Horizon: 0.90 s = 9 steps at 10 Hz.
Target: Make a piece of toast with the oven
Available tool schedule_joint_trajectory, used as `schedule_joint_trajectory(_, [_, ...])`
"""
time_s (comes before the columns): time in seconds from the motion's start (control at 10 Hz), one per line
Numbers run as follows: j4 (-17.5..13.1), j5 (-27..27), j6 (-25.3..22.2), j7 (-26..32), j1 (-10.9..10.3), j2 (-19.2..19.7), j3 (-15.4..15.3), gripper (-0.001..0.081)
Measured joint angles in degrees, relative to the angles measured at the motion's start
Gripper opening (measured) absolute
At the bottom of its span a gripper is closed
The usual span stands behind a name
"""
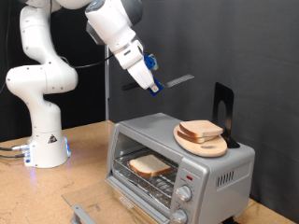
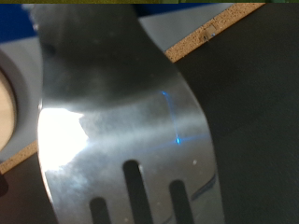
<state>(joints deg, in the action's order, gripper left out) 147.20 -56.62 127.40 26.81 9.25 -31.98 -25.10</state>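
The oven [image 1: 224,173] stands at the exterior view's lower right with its glass door folded down. The piece of toast [image 1: 149,166] lies flat on the wire rack inside it. My gripper [image 1: 149,79] hangs in the air above the left part of the oven. It is shut on the handle of a metal slotted spatula [image 1: 177,80] whose blade points right. The blade carries nothing. In the wrist view the shiny spatula blade [image 2: 121,121] fills most of the picture, and my blue fingertips show at the top edge.
A pile of bread slices [image 1: 201,130] sits on a round wooden board [image 1: 207,147] on top of the oven. A black upright stand [image 1: 224,105] is behind it. The arm's white base [image 1: 42,140] stands on the wooden table [image 1: 79,177] at the left.
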Motion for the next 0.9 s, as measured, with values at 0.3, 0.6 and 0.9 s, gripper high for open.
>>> schedule_joint_trajectory(0.3, [1.2,0.2,4.5,-0.1,0.5,2.2,-2.4,0.0368])
schedule_joint_trajectory(0.6, [1.6,0.2,9.6,0.0,0.8,5.9,-4.1,0.0368])
schedule_joint_trajectory(0.9, [1.6,0.2,12.2,1.3,0.8,9.1,-4.3,0.0368])
